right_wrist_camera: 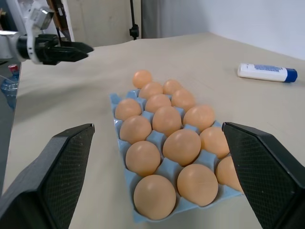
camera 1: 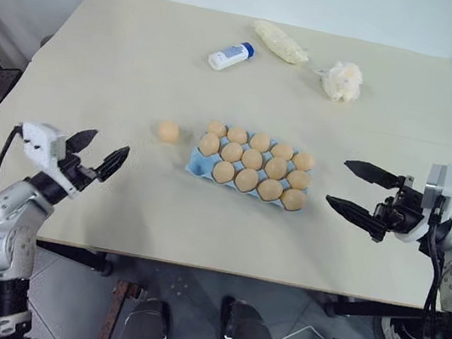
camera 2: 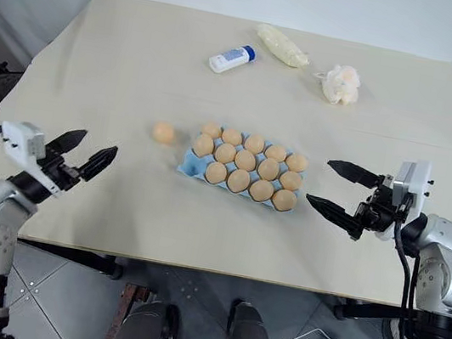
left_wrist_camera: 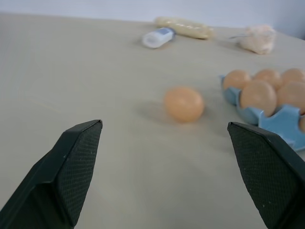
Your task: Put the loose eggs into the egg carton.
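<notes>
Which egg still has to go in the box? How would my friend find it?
Find the flat light-blue moulded egg carton in the middle of the big beige table. Just beside it, on the robot's left, one small pale orange-tan egg lies alone on the bare tabletop. All the other eggs sit in the carton's cups.

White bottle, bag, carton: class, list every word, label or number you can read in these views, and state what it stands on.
None can be read.
White bottle: a pale blue patch of label, its print too small to read.
Pale yellowish bag: no print visible.
Egg carton: plain blue, no marking visible.
</notes>
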Robot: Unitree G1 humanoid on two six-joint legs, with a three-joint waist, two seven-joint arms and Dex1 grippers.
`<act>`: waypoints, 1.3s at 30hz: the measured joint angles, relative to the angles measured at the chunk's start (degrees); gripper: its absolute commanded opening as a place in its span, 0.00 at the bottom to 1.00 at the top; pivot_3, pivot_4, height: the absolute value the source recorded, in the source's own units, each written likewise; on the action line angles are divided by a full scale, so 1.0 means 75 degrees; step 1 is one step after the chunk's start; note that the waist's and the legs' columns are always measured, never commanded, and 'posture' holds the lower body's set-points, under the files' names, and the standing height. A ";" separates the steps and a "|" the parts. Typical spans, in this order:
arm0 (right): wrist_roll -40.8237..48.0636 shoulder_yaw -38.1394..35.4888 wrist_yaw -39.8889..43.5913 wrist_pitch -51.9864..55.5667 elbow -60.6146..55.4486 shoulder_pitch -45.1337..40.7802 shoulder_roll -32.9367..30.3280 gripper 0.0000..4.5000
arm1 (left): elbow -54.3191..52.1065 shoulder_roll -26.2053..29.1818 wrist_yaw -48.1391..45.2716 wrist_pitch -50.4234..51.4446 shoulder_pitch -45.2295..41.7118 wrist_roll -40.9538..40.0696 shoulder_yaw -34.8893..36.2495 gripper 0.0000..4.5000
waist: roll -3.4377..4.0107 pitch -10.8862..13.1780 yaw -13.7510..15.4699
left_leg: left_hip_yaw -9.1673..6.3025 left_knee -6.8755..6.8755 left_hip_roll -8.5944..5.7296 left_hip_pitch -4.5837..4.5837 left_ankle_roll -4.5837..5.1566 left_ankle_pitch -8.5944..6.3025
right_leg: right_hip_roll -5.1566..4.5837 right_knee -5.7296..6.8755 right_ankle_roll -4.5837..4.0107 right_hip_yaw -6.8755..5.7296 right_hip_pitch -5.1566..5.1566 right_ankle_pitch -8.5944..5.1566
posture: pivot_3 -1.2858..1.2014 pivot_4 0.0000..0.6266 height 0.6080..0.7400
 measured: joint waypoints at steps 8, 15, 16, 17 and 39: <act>-0.0125 0.0138 0.0075 0.0000 0.0224 -0.0242 0.0000 1.00 | -0.0450 -0.0045 0.0249 0.0224 0.0597 -0.0350 0.0057 1.00 | 0.0000 0.0000 -0.0006 | -0.0003 0.0000 -0.0002 0.0002 -0.0023 -0.0013 | -0.0002 -0.0001 -0.0038 0.0003 0.0000 -0.0021 | 0.52 0.24 1.00; -0.0206 0.0284 0.0136 -0.0011 0.0375 -0.0414 0.0063 1.00 | 0.0788 0.0366 -0.0264 -0.0046 -0.1479 -0.0079 -0.0788 1.00 | 0.0001 -0.0001 0.0012 | 0.0015 0.0008 -0.0009 -0.0001 -0.0023 -0.0004 | -0.0003 -0.0004 -0.0037 -0.0002 0.0007 -0.0013 | 0.52 0.24 1.00; -0.0203 0.0290 0.0139 -0.0022 0.0383 -0.0408 0.0085 1.00 | 0.1329 0.0375 -0.0379 -0.0197 -0.1998 0.0054 -0.0982 1.00 | 0.0001 -0.0001 0.0013 | 0.0018 0.0008 -0.0011 -0.0002 -0.0020 -0.0003 | -0.0003 -0.0003 -0.0034 -0.0001 0.0007 -0.0012 | 0.52 0.24 1.00; -0.0195 0.0295 0.0143 -0.0042 0.0372 -0.0416 0.0122 1.00 | 0.1628 0.0376 -0.0426 -0.0271 -0.2267 0.0133 -0.1068 1.00 | 0.0001 -0.0001 0.0012 | 0.0018 0.0008 -0.0011 -0.0004 -0.0015 0.0000 | -0.0002 -0.0005 -0.0016 -0.0001 0.0006 -0.0001 | 0.52 0.24 1.00; -0.0059 0.0153 -0.0059 -0.0313 0.0055 0.0131 0.0398 1.00 | 0.8777 -0.0235 -0.1159 -0.2910 -0.5991 0.1936 -0.2208 1.00 | 0.0000 0.0000 0.0006 | 0.0021 -0.0015 0.0008 -0.0009 -0.0004 0.0001 | 0.0021 -0.0007 0.0058 -0.0019 -0.0015 0.0032 | 0.52 0.24 1.00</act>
